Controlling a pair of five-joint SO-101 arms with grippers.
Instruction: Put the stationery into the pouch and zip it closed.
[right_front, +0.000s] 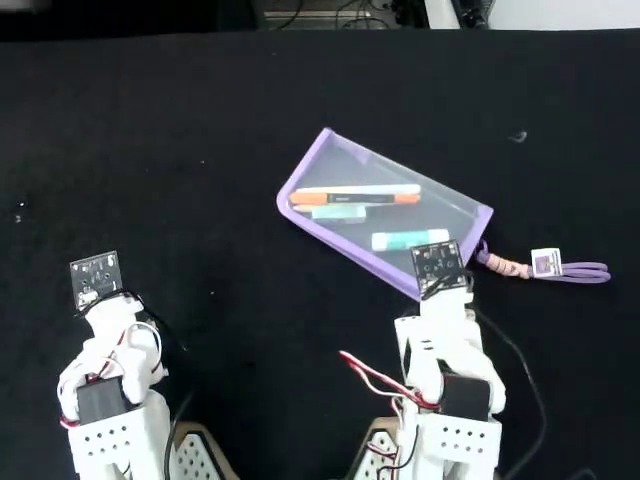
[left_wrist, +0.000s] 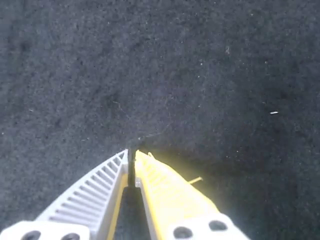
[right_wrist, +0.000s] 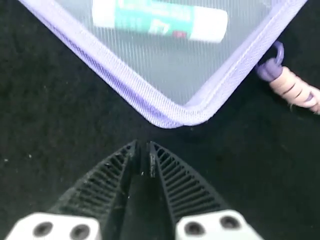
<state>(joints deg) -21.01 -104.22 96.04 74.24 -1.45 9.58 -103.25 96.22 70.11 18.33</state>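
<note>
While the pouch (right_front: 385, 215) lies flat on the black tabletop (right_front: 150, 150) with pens (right_front: 355, 193) and a glue stick (right_wrist: 160, 20) seen inside it, the right fingers (right_wrist: 172, 175) are held closed and empty just beside one corner. The left fingers (left_wrist: 167, 192), likewise closed on nothing, are seen well apart from the pouch.

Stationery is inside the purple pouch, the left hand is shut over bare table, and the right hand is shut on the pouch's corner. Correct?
Not quite. The right hand is shut but grips nothing: the right wrist view shows its tips over the black table, apart from the pouch corner. The rest stands: the stationery is inside the pouch and the left hand is shut over bare table.
</note>
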